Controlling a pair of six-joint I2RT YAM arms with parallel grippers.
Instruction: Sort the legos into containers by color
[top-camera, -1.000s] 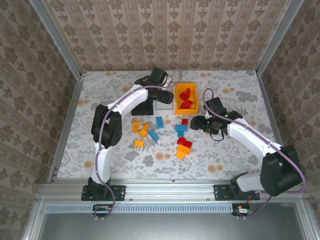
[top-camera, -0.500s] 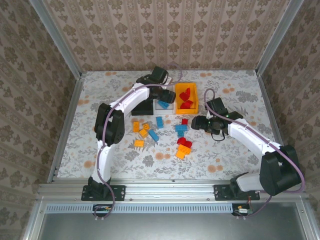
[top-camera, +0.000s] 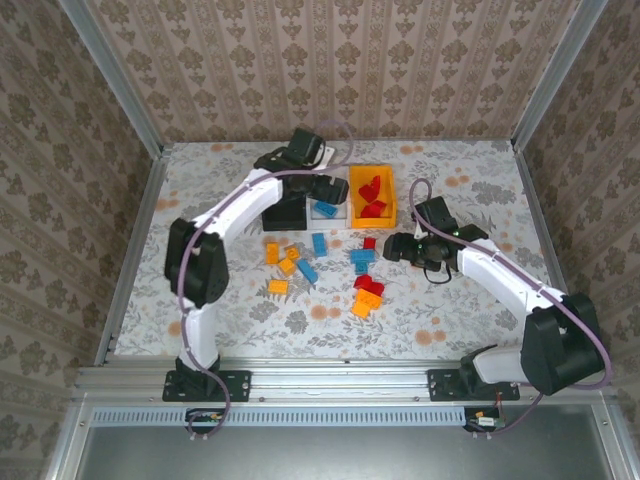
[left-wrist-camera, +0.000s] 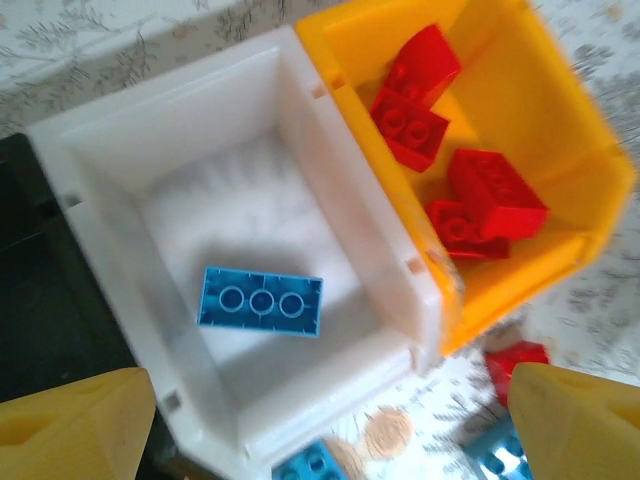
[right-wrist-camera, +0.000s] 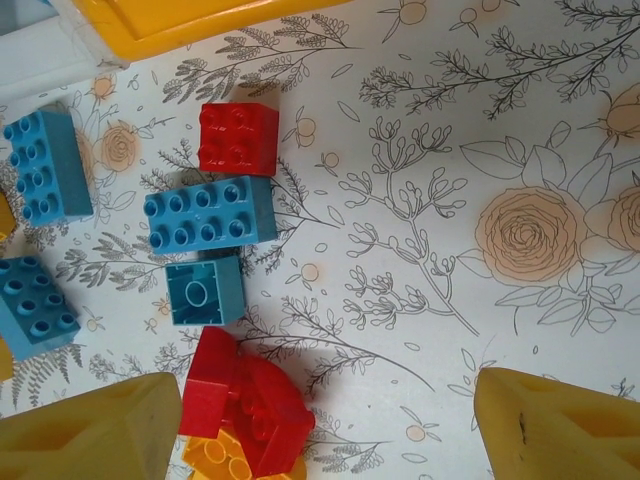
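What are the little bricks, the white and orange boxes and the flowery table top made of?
The blue brick looks like hard moulded plastic: crisp studs, smooth faces, faint sheen. The white bin seems thin, slightly translucent plastic, as its walls glow. The orange bin looks similar but opaque. The floral table cover looks like a flat printed matte sheet, paper or vinyl, unclear which.

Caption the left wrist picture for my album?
Open left gripper above white bin with one blue lego, beside orange bin of red legos.

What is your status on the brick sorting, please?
Left fingers open above white bin, one blue brick inside. Right fingers open over loose bricks. Red bricks in orange bin. Nothing blocking.
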